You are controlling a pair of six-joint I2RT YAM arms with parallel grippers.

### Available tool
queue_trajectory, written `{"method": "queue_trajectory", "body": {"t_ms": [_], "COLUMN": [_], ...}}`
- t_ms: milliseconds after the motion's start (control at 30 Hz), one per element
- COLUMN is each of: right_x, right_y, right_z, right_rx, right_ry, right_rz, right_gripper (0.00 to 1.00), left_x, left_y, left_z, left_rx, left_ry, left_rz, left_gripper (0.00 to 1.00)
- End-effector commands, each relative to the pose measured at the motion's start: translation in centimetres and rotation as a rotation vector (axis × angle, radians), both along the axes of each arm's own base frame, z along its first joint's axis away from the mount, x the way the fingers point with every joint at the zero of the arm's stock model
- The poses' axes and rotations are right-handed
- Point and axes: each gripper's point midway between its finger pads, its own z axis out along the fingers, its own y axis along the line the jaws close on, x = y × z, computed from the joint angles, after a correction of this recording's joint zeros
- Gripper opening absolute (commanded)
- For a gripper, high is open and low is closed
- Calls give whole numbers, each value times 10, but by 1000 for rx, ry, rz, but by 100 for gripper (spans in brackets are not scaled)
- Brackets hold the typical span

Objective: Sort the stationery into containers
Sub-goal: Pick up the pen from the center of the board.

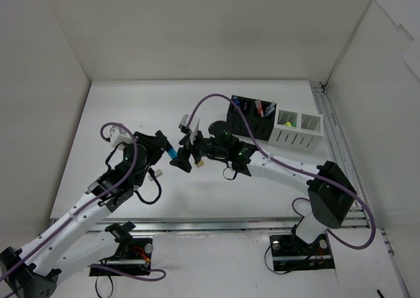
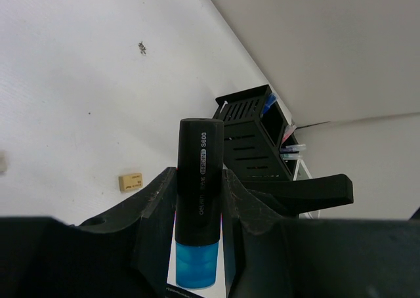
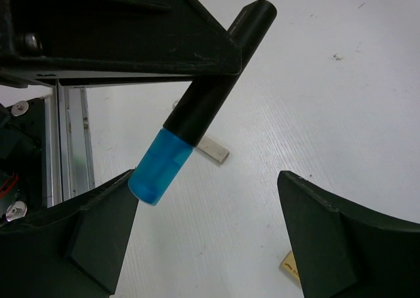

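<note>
My left gripper (image 1: 165,146) is shut on a blue highlighter (image 1: 172,153) with a black body and a clear blue cap, held above the table. In the left wrist view the highlighter (image 2: 199,180) stands clamped between the fingers (image 2: 159,199). My right gripper (image 1: 186,159) is open right beside it. In the right wrist view (image 3: 207,239) the blue cap (image 3: 159,168) hangs just above its left finger (image 3: 98,235), apart from the right one. The black organizer (image 1: 249,119) and the white slatted organizer (image 1: 298,130) stand at the back right, with items in them.
A beige eraser (image 2: 130,181) lies on the table right of my left fingers. Two erasers lie on the table, one by each gripper. A metal rail (image 1: 331,124) runs along the table's right edge. White walls enclose the table.
</note>
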Motion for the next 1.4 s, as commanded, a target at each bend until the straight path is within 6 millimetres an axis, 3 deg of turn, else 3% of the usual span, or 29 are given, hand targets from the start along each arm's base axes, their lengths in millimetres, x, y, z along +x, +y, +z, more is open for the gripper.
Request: {"method": "queue_trajectory", "body": {"t_ms": [0,267,433,567,733,867,1000,1200,1333,1367], "right_x": [2,9,2,-1,18,22,26,26,25,26], "right_y": [0,4,3,4,4,14,23,28,25,24], "right_z": [52,76,72,81,74,67,61,39,39,39], "right_rx": [83,138,122,140,115,114,102,45,54,53], "right_ry": [-102,-117,-101,-83,-71,-31,-21,18,11,4], "right_rz": [4,-31,-10,1,-90,-85,-65,-42,-53,-55], "right_gripper": [82,83,88,89,89,88,76,70,42,28], "left_x": [2,7,11,12,11,13,12,14,15,15], "left_y": [3,-2,-4,-6,-7,-11,-18,-18,-19,-19], "left_z": [18,8,4,6,11,11,8,10,9,9], "left_rx": [-12,2,13,12,0,-6,-1,6,4,5], "left_ry": [-43,-19,-14,-27,-54,-64,-59,-77,-79,-81], "left_rz": [21,17,22,14,3,-9,-36,-38,-38,-40], "left_gripper": [0,0,0,0,0,0,0,0,0,0]}}
